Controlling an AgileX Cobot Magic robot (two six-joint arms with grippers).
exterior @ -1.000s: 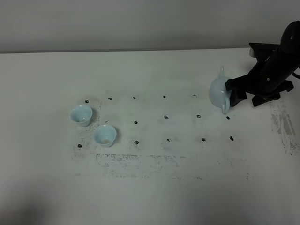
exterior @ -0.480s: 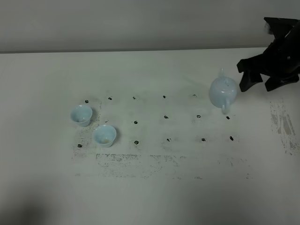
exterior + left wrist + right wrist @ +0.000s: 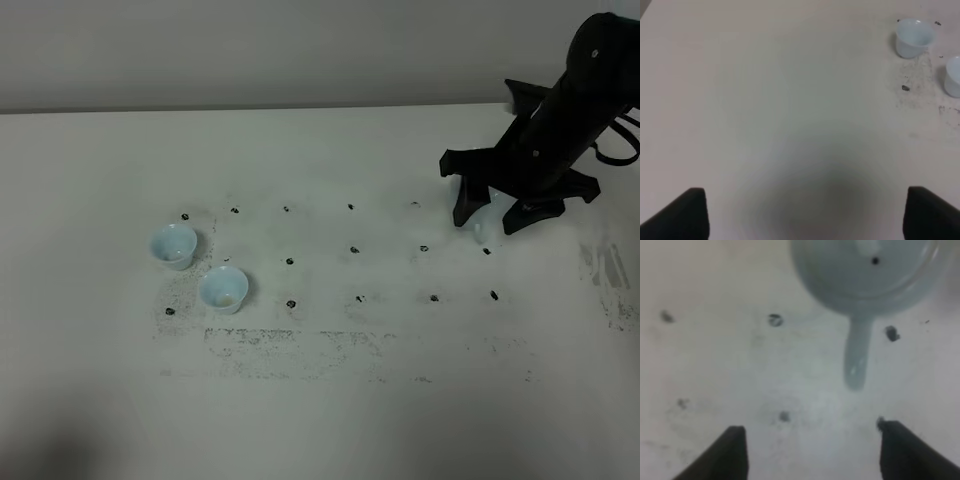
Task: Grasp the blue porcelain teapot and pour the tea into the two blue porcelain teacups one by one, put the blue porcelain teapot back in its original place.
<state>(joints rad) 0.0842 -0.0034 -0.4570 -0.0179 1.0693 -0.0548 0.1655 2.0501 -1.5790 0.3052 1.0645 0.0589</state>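
Note:
The blue porcelain teapot (image 3: 489, 214) stands on the table at the right, mostly hidden under my right arm. In the right wrist view its round lidded body (image 3: 865, 275) and loop handle (image 3: 857, 357) lie just beyond my right gripper (image 3: 817, 450). That gripper (image 3: 492, 213) is open, fingers spread on either side above the pot, holding nothing. The two blue porcelain teacups (image 3: 173, 245) (image 3: 223, 288) sit upright and close together at the left. The left gripper (image 3: 810, 215) is open over bare table, with the cups (image 3: 912, 37) (image 3: 954, 75) well ahead of it.
The white table (image 3: 330, 400) carries a grid of small black marks (image 3: 354, 250) and dark scuffs between the cups and the teapot. A grey wall runs along the far edge. The right arm's black links (image 3: 570, 110) rise over the back right corner.
A second ago the right gripper was against the tilted teapot. It drew back up and right, leaving the pot upright, and has now come down over the pot again.

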